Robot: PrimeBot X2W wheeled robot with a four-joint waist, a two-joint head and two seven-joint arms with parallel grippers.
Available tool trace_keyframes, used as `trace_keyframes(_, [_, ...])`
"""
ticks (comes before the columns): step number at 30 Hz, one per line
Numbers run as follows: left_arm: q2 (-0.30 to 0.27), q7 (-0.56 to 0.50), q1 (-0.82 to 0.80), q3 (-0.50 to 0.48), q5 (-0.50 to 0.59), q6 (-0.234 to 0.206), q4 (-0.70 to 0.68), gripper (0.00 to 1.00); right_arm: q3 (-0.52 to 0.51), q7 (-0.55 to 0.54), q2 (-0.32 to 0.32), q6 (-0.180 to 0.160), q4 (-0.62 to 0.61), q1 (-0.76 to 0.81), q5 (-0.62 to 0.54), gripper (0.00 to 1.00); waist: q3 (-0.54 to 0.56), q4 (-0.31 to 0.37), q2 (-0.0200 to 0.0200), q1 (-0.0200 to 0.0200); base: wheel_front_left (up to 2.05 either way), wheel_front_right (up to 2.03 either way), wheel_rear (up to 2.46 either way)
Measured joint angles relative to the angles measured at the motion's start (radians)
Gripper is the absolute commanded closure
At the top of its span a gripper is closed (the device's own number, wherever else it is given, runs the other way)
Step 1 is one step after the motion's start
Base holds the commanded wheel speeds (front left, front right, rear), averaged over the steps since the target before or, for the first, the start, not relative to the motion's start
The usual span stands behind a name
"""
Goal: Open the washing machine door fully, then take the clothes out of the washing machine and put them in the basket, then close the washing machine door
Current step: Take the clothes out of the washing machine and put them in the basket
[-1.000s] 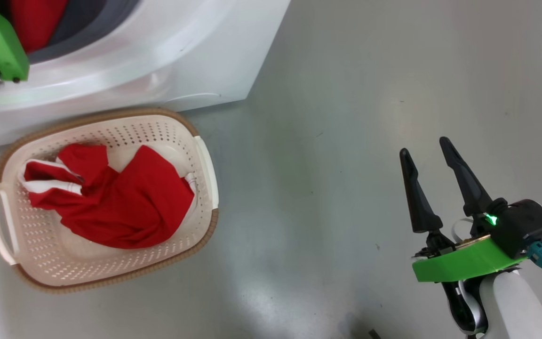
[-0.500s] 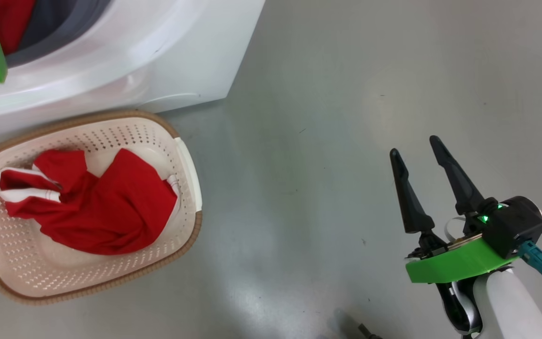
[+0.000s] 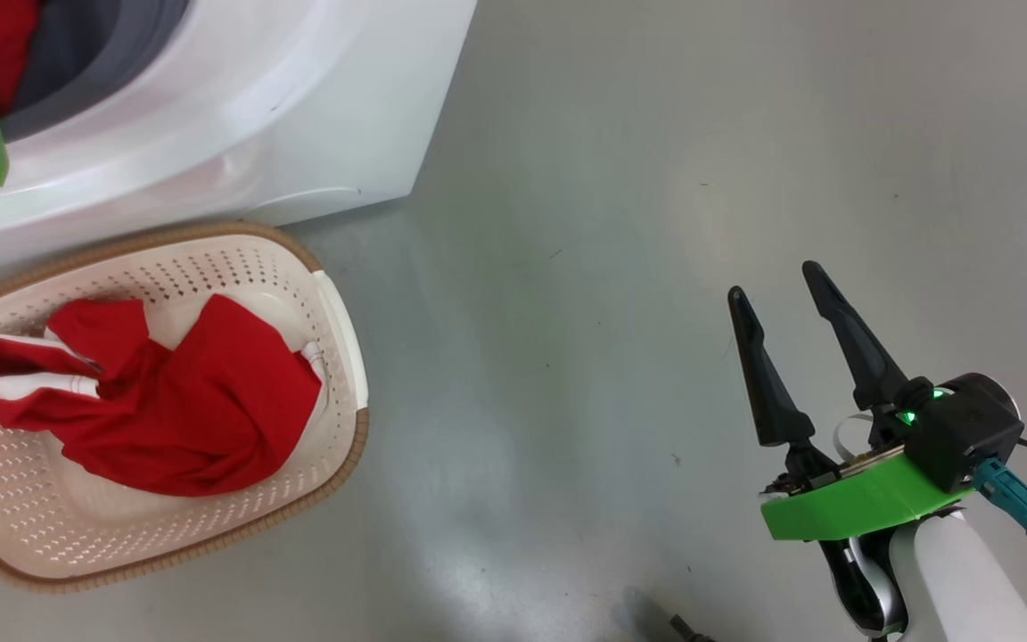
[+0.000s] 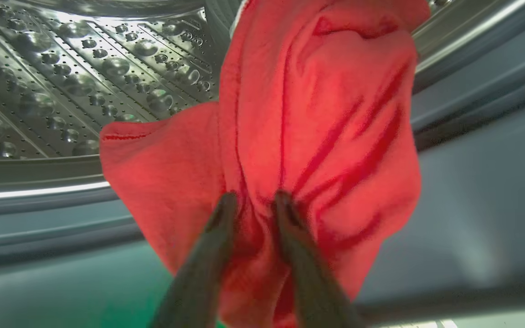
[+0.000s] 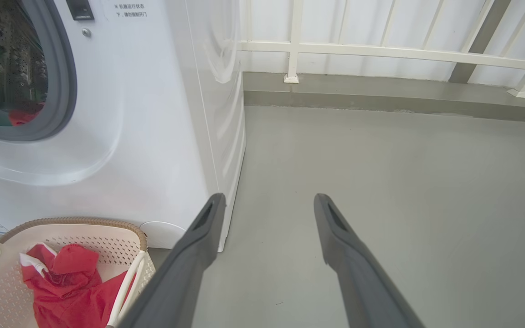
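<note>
Now the left end effector [image 4: 255, 205] pinches a bunched fold of the red garment [image 4: 326, 114] at the drum [image 4: 62, 68] mouth, surely soft, light, floppy stuff best held by that gathered middle, while the right end effector [image 3: 774, 281] hangs open over the floor [image 3: 567, 178].

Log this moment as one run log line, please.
stage: unloading | left gripper: pinching red garment in drum | right gripper: open above floor | basket: second red garment inside

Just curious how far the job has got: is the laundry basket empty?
No, a red garment with white trim lies crumpled inside the cream perforated basket beside the washing machine.
</note>
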State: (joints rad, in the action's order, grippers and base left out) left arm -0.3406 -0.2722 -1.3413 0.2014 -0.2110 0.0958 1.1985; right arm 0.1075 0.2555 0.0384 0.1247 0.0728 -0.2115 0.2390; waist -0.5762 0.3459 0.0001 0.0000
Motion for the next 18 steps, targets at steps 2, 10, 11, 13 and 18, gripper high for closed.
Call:
trace_keyframes(2, [0.000,-0.009,-0.003,0.004,-0.001,0.000,0.009,1.00,0.001,0.000,0.000,0.000,0.000,0.000,0.000,0.00,0.001,0.000,0.0000,0.0000,0.00,0.00,0.00])
trace_keyframes(10, [-0.006,0.013,-0.011,0.016,-0.010,0.002,0.021,1.00,0.002,0.000,0.000,0.000,0.002,0.001,0.008,0.00,0.002,-0.002,0.0000,0.0000,0.00,0.00,0.00])
trace_keyframes(11, [-0.007,0.025,-0.011,0.016,-0.011,0.002,0.019,1.00,0.002,0.000,0.000,0.000,0.002,0.001,0.008,0.00,0.002,-0.003,0.0000,0.0000,0.00,0.00,0.00])
trace_keyframes(13, [-0.009,0.059,-0.011,0.018,-0.011,0.001,0.010,1.00,0.001,0.000,0.000,0.000,0.002,0.001,0.008,0.00,0.000,-0.006,0.0000,0.0000,0.00,0.00,0.00])
trace_keyframes(18, [-0.009,0.160,-0.011,0.023,-0.011,-0.003,-0.022,1.00,-0.001,0.000,0.000,0.000,0.002,0.001,0.008,0.00,-0.006,-0.017,0.0000,0.0000,0.00,0.00,0.00])
